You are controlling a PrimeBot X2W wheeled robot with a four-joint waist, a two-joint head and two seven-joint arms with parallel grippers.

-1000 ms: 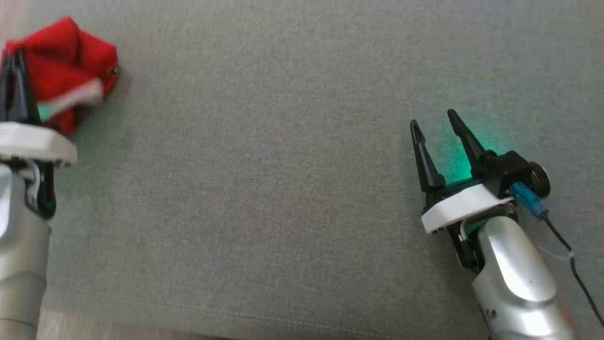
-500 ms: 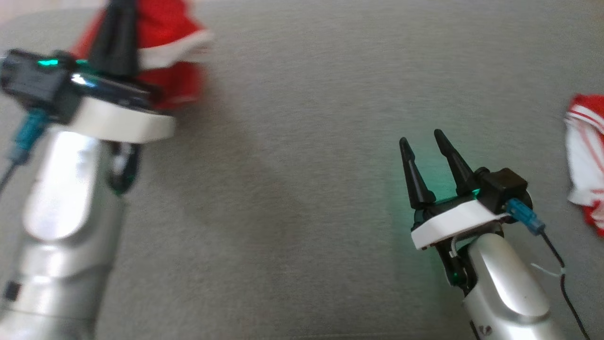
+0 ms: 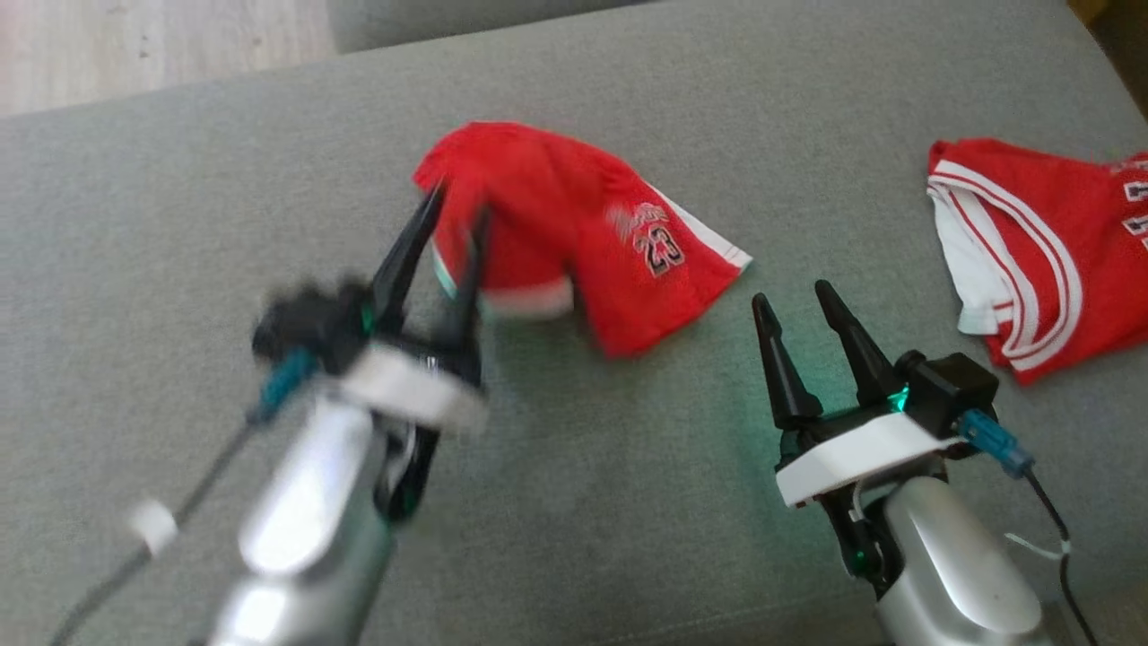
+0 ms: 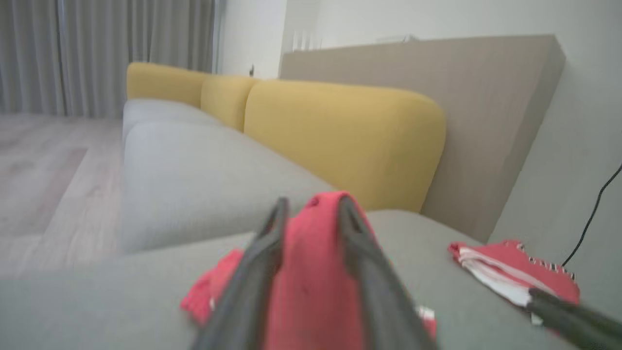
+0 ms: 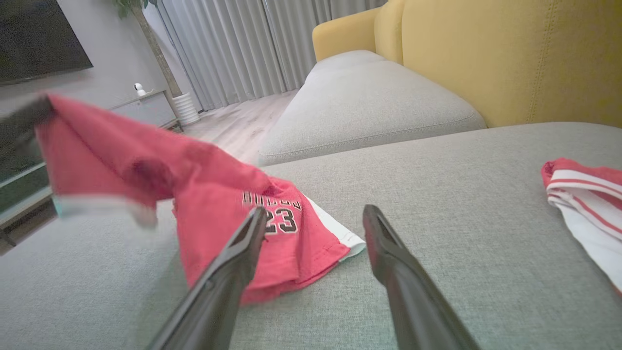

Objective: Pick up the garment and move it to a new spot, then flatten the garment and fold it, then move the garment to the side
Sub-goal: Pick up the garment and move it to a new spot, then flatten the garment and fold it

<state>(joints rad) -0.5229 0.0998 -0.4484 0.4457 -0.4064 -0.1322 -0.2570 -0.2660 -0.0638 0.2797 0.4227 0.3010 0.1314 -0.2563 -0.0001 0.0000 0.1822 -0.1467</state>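
Grey sofa cushion [image 3: 574,502] carries everything. Nearest, lower right: right gripper [image 3: 791,294] low over bare fabric, fingers wide apart, holding nothing, touching nothing; green glow at its base. Lower left, blurred by motion: left gripper [image 3: 459,205], fingers partly apart in a narrow V, with a ridge of red cloth standing between them and against both inner faces. That cloth is the garment [image 3: 574,224], red, white edge band, "23" printed on it. Its near end is raised at the left fingers, and the rest drapes down onto the cushion centre, just beyond the right fingers' tips. Further right, well apart: second red garment [image 3: 1022,242] with white striped trim, lying flat. Beyond: yellow backrest [image 4: 340,141], wood floor [image 3: 134,45], grey curtains [image 5: 233,43].
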